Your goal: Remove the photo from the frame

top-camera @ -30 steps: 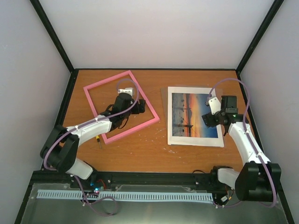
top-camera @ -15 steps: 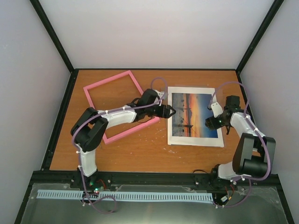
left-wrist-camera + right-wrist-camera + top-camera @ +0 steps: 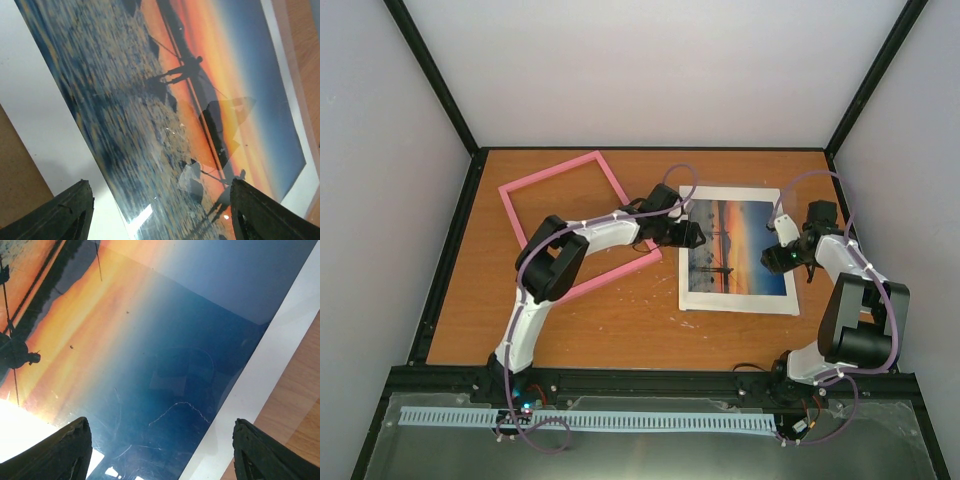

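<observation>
Top external view: the photo [image 3: 735,245] lies flat, picture side up, on the desk [image 3: 620,320], well apart from the open middle of the pink frame [image 3: 550,170], through which bare wood shows. The left tool [image 3: 695,236] sits at the print's left edge and the right tool [image 3: 778,258] at its right edge; the left arm crosses the frame's near right corner, otherwise nothing blocks either edge

Left wrist view: the left tool [image 3: 159,182] is released, fingers wide apart with nothing between them, above the photo [image 3: 165,75]. The glossy face mirrors the tool, so it probably handles as slippery, thin and light, bending easily

Right wrist view: the right tool [image 3: 160,420] is likewise released over the photo [image 3: 175,340], which shows fine scratches. The white margin [image 3: 260,375] beside the bare desk [image 3: 295,405] looks the safest hold, though a flat-lying edge likely needs lifting first; whether that margin is a separate sheet cannot be told
</observation>
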